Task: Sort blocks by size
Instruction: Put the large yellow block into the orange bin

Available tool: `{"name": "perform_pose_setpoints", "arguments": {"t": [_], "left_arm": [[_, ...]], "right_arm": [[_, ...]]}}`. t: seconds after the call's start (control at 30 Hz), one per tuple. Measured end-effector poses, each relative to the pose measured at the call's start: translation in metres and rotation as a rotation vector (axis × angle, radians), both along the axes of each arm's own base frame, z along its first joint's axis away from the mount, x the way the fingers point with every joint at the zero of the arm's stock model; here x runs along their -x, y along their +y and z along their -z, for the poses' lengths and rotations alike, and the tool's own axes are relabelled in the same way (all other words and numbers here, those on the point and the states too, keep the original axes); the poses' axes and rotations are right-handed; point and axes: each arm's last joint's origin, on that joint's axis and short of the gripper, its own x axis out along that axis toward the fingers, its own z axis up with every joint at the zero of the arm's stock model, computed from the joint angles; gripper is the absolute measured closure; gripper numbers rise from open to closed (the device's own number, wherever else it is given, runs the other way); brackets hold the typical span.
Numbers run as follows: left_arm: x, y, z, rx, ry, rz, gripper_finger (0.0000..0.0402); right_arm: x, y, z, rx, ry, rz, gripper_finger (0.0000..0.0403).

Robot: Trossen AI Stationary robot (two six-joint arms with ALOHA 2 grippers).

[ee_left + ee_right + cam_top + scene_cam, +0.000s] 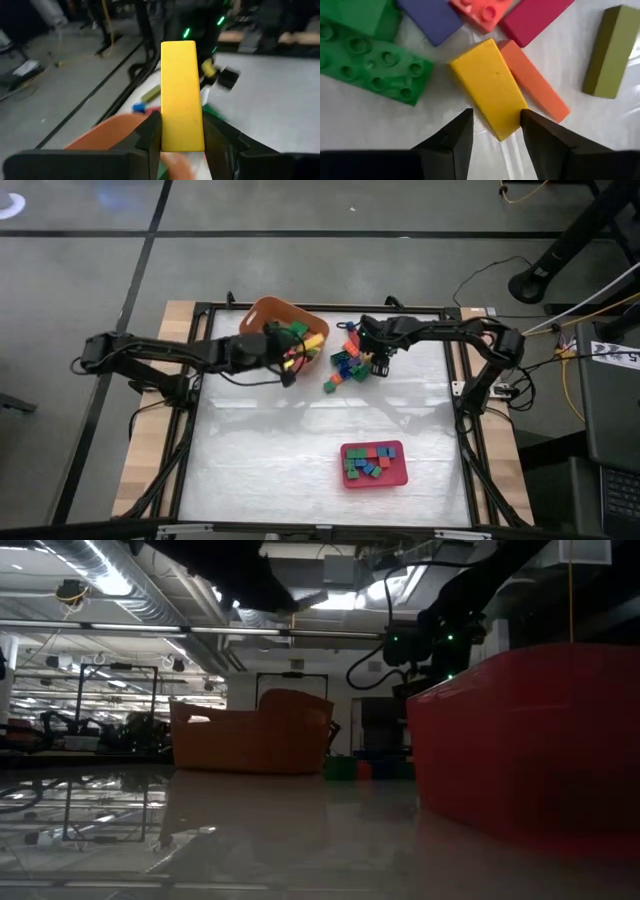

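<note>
Arms reach in from both sides toward the table's far edge: my left gripper (291, 360) hangs over the near rim of the orange tub (262, 313) with its fingers (150, 131) narrowly parted on either side of one long, smooth yellow brick (182, 95) reaching out lengthwise from the fingertips, while my right gripper (492, 131) points down into the loose pile (350, 365) just right of the tub. Its fingers (457, 132) stand half apart astride the end of a second yellow brick (490, 87) lying flat on the white top, not pinching it, beside a studded green plate (370, 67) and an orange bar (535, 92). Small square blocks (368, 462), about a dozen, fill the red tray (398, 478) near the front edge.
</note>
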Motion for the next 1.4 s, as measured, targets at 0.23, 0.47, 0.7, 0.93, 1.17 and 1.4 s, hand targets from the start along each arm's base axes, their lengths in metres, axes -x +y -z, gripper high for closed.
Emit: {"name": "perform_pose_setpoints", "arguments": {"t": [0.23,0.47,0.7,0.93,1.17,1.4], "left_arm": [[0.014,0.037,0.013,0.079,0.106,-0.219,0.0292],[0.025,0.055,0.021,0.132,0.169,-0.321,0.0289],[0.028,0.058,0.026,0.137,0.196,-0.335,0.024],[0.031,0.058,0.04,0.145,0.242,-0.338,0.0196],[0.032,0.057,0.043,0.162,0.237,-0.348,0.0192],[0.032,0.057,0.043,0.164,0.235,-0.349,0.0192]], "right_arm": [[-0.002,-0.002,0.001,0.0,-0.032,-0.027,0.0237],[-0.002,-0.002,0.001,-0.007,-0.028,-0.04,0.0237],[-0.002,-0.002,0.002,-0.009,-0.028,-0.042,0.0237],[0.001,0.0,-0.005,0.035,-0.017,-0.04,0.0237],[0.004,0.003,-0.014,-0.015,-0.059,-0.055,0.0237],[0.004,0.002,-0.015,0.004,-0.06,-0.091,0.0237]]}}
